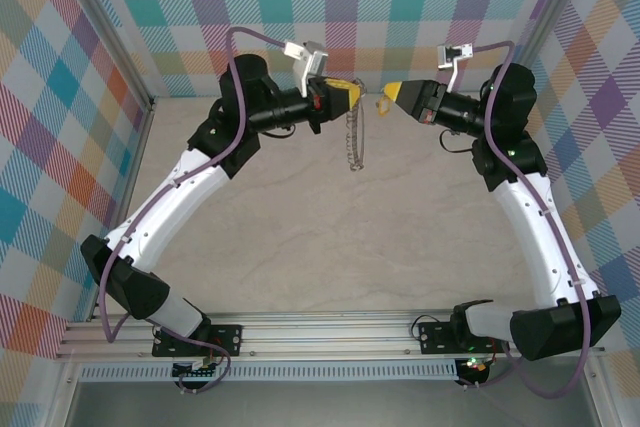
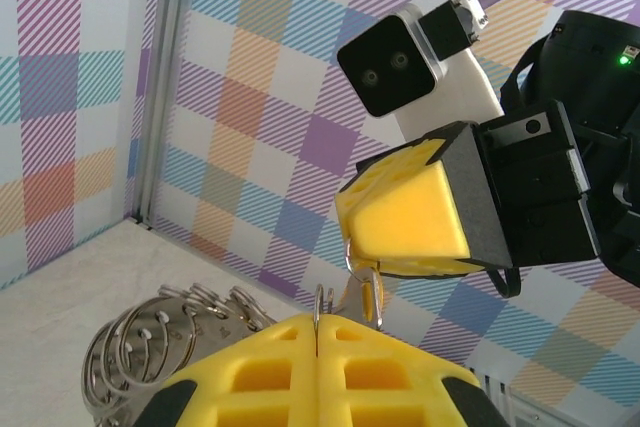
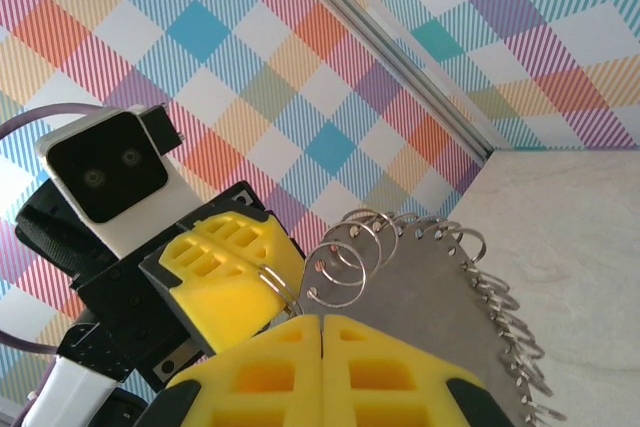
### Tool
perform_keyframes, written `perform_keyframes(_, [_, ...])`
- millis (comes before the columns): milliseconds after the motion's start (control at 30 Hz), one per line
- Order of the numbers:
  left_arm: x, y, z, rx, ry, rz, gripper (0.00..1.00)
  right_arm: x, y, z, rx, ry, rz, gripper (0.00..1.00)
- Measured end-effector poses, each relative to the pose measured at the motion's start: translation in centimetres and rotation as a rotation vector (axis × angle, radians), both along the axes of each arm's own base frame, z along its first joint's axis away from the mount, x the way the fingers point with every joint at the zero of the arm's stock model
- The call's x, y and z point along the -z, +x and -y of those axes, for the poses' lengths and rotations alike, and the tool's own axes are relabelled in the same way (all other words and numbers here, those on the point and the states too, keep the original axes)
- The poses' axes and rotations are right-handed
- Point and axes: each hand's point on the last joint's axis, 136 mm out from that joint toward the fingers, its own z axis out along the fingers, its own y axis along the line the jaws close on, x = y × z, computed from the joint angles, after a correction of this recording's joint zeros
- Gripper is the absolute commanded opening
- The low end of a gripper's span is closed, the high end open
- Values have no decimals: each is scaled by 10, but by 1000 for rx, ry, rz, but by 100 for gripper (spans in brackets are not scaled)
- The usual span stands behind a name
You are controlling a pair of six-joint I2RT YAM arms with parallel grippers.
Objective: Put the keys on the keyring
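Note:
The keyring (image 1: 354,137) hangs from my left gripper (image 1: 354,95), high above the table's far middle. In the left wrist view the left gripper (image 2: 318,321) is shut on one thin loop of the keyring (image 2: 140,347), whose other loops bunch to the left. My right gripper (image 1: 391,93) faces it tip to tip, shut on the tiny key (image 1: 380,103). The key (image 2: 366,289) dangles just beyond the pinched loop, very close to it. In the right wrist view the right gripper (image 3: 322,319) is shut, with the keyring's grey plate and loops (image 3: 440,287) right behind it.
Beige tabletop (image 1: 330,237) lies below both raised arms. Checked cloth walls (image 1: 400,7) enclose the back and sides, with a metal corner post (image 1: 110,37) at the left. The arms' bases sit on a rail (image 1: 330,332) at the near edge.

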Motion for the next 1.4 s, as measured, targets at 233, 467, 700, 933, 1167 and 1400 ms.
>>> perform_keyframes(233, [3,3,4,-8,35,46,0,-1,1,3,31,-13,21,0])
perform_keyframes(467, [3,8,9,-6,56,51,0,-14,-8,-4,14,-18,64,0])
perform_keyframes(700, [4,10,11,-5,60,48,0,-26,-13,-14,-17,-23,110,0])
perform_keyframes(933, [5,10,12,0,65,41,0,-15,-6,-22,-33,-40,84,0])
perform_keyframes(1167, [5,10,12,6,65,39,0,-10,-3,-25,-36,-46,69,0])
perform_keyframes(1400, [5,9,13,12,64,38,0,-11,-3,-29,-43,-45,72,0])
